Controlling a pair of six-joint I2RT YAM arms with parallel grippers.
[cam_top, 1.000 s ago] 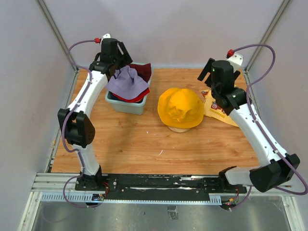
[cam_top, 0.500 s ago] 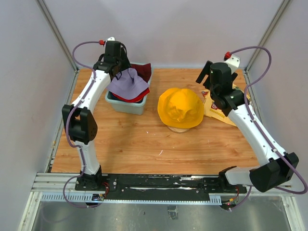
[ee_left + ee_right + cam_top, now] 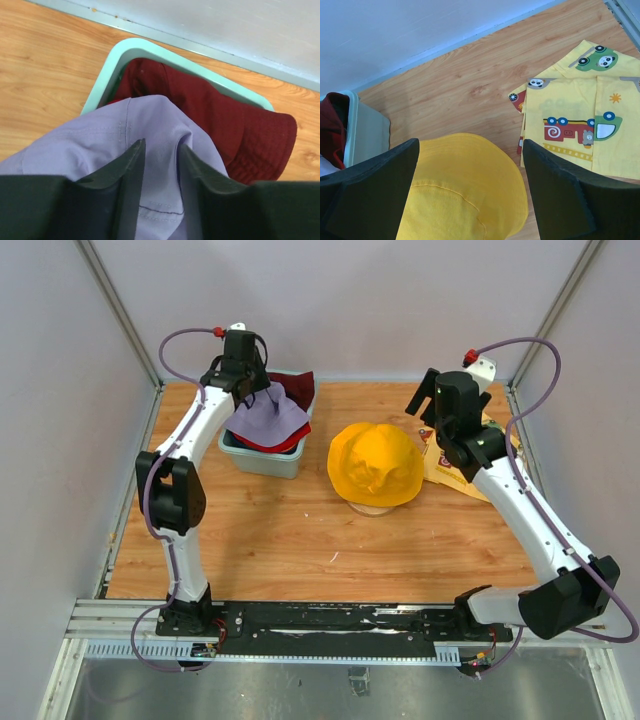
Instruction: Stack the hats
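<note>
Top external: yellow fabric bucket hat point(image 3: 375, 462) alone on tabletop point(image 3: 300, 540); lavender fabric bucket hat point(image 3: 265, 415) in teal plastic tub point(image 3: 262, 462), left end effector point(image 3: 161, 150) closing on fold. Right end effector point(image 3: 470, 150) open. Stacking seemingly barely begun.

Lavender hat point(image 3: 265, 418) over red point(image 3: 285, 444); yellow hat point(image 3: 375, 462) — apart

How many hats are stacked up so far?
Just one. Done: the yellow hat sits on the stand. In hand: nothing yet, the left gripper is closing on the lavender hat in the teal tub. Left: that one, plus the red hat and maroon hat in the tub.
</note>
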